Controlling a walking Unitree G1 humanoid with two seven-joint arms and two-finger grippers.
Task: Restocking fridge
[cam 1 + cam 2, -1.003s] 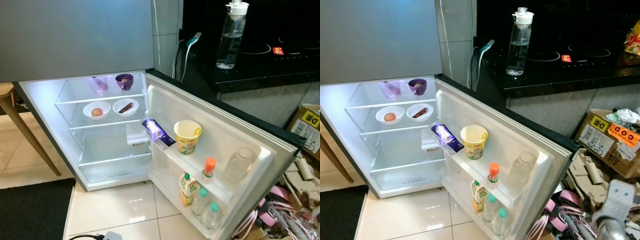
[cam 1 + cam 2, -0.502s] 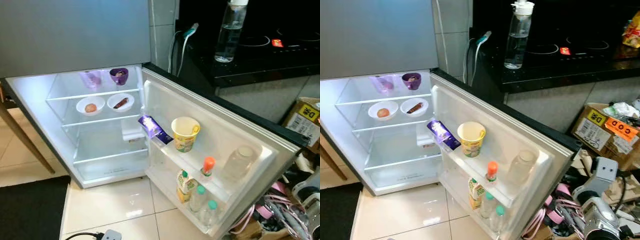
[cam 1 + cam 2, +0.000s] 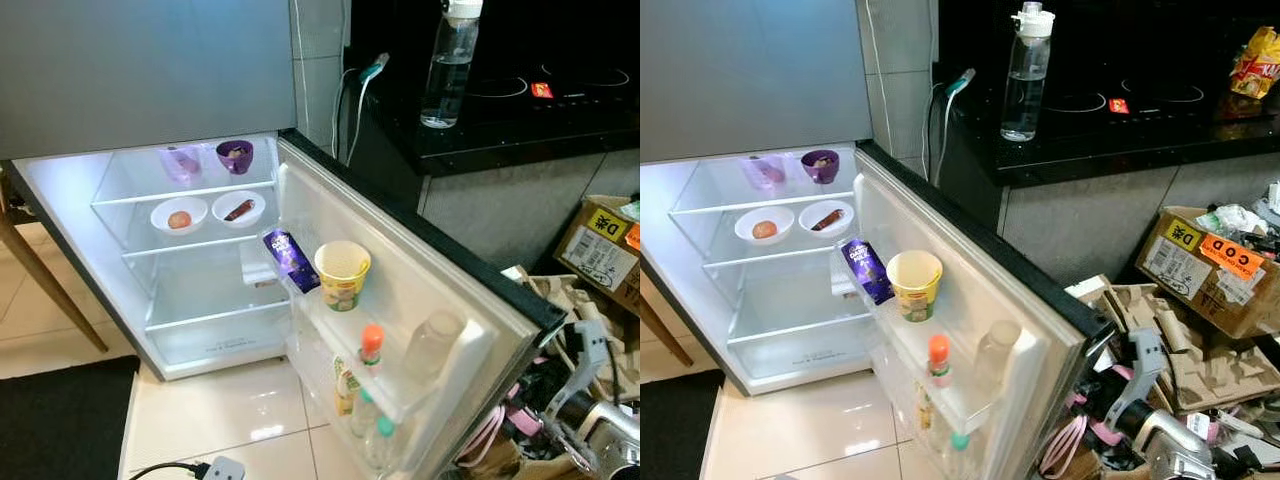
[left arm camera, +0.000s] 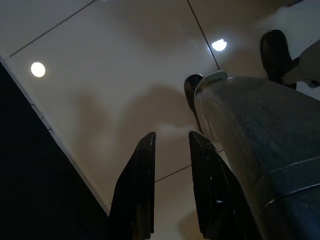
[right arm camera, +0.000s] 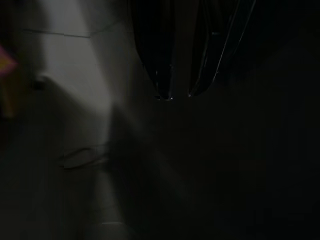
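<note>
Since the earlier frame your head camera swung right and the right gripper [image 3: 1137, 385] rose beside the open fridge door [image 3: 440, 270] — both it and the left gripper [image 4: 171, 150], fingers a narrow gap apart, carried nothing — so restocking was already done.
</note>
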